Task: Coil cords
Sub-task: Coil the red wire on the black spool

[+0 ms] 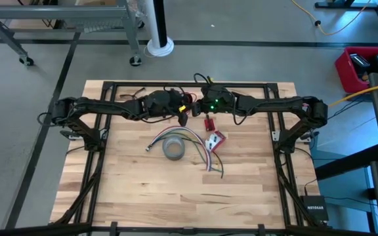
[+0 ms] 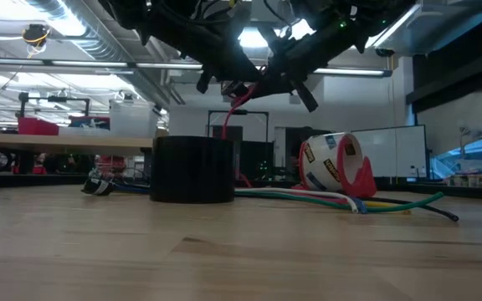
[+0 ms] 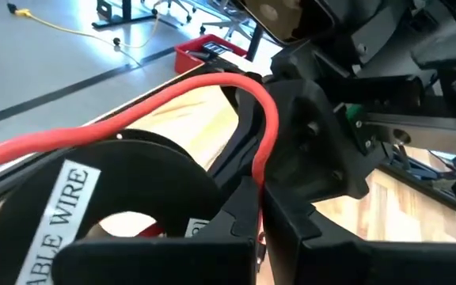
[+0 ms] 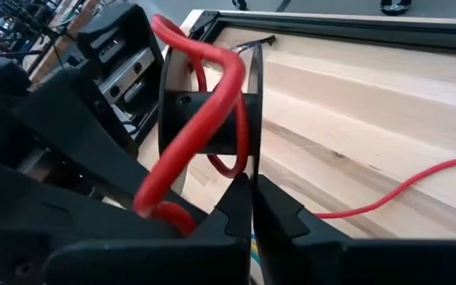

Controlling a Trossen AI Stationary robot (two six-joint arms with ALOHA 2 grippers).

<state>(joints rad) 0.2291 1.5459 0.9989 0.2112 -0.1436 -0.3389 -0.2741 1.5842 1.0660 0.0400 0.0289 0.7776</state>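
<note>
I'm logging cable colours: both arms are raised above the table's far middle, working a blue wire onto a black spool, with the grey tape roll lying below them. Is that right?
Not quite: the wire is red, not blue, as the right wrist view shows plainly. The rest holds: both arms meet above the table's far middle at the black spool, with the grey tape roll on the table below.

Overhead looks straight down; low camera skims the table (image 2: 241, 251); wrist cameras sit close.

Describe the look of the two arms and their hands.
Both arms are dark, nearly black, jointed links with loose black cables along them. The left hand and right hand each end in two angular black fingers. A green light glows on the right arm's wrist; yellow and red spots mark the left arm's wrist.
</note>
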